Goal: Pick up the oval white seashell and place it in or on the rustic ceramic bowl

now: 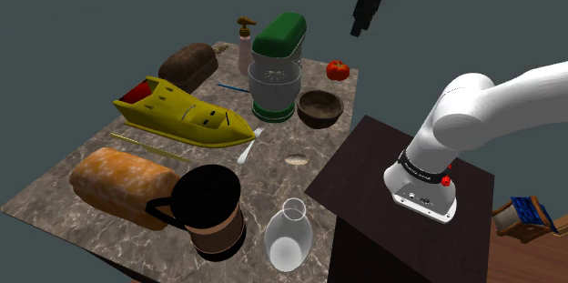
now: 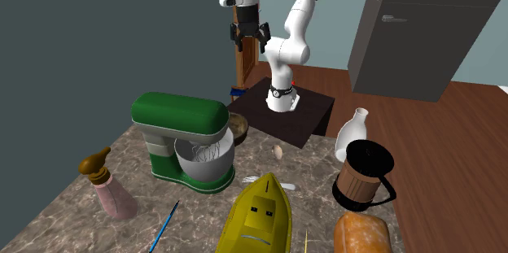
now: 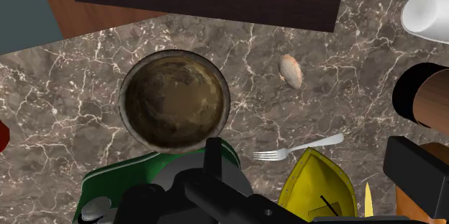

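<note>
- Shoulder view: the claw (image 1: 359, 28) hangs high over the desk (image 1: 264, 179), black and tipped downward. I cannot tell whether it is spread or pressed together.
- The brown bowl (image 1: 320, 108) stands upright on the desk, at 7 o'clock from the claw and near the stand (image 1: 410, 227).
- The shell (image 1: 296, 158) lies on bare desk at 7 o'clock from the bowl, apart from it and touching nothing.
- A fork (image 1: 250, 145) lies near the shell at 9 o'clock.
- A green mixer (image 1: 276, 67) stands just beside the bowl at 10 o'clock, and a tomato (image 1: 338, 70) sits at 1 o'clock.
- From the shell, a mug (image 1: 211, 208) stands at 8 o'clock and a vase (image 1: 289, 231) at 6 o'clock.
</note>
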Robot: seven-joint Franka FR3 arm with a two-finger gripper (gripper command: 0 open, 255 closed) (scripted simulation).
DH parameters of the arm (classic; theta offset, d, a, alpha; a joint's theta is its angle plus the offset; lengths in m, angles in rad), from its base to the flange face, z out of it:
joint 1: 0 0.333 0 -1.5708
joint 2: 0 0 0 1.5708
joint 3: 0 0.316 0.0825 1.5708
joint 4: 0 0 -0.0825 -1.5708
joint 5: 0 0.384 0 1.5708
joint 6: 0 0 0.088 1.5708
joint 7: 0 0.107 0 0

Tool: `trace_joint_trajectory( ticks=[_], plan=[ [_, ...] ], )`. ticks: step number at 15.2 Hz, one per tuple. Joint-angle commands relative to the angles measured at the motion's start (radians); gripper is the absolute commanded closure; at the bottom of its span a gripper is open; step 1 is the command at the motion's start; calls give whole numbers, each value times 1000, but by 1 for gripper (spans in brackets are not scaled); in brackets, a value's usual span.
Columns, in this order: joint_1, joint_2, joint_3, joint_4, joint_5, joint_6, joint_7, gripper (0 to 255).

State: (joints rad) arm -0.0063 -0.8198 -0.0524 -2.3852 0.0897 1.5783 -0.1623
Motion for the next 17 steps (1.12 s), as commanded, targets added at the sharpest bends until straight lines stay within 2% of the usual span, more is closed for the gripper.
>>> trace_joint_trajectory(
  ticks=[1,9,17],
  plan=[
    [0,0,0,0,0,0,0,0],
    [56,19,65,-238,37,261,-23,0],
    [129,153,135,-407,87,569,-48,0]
  ],
)
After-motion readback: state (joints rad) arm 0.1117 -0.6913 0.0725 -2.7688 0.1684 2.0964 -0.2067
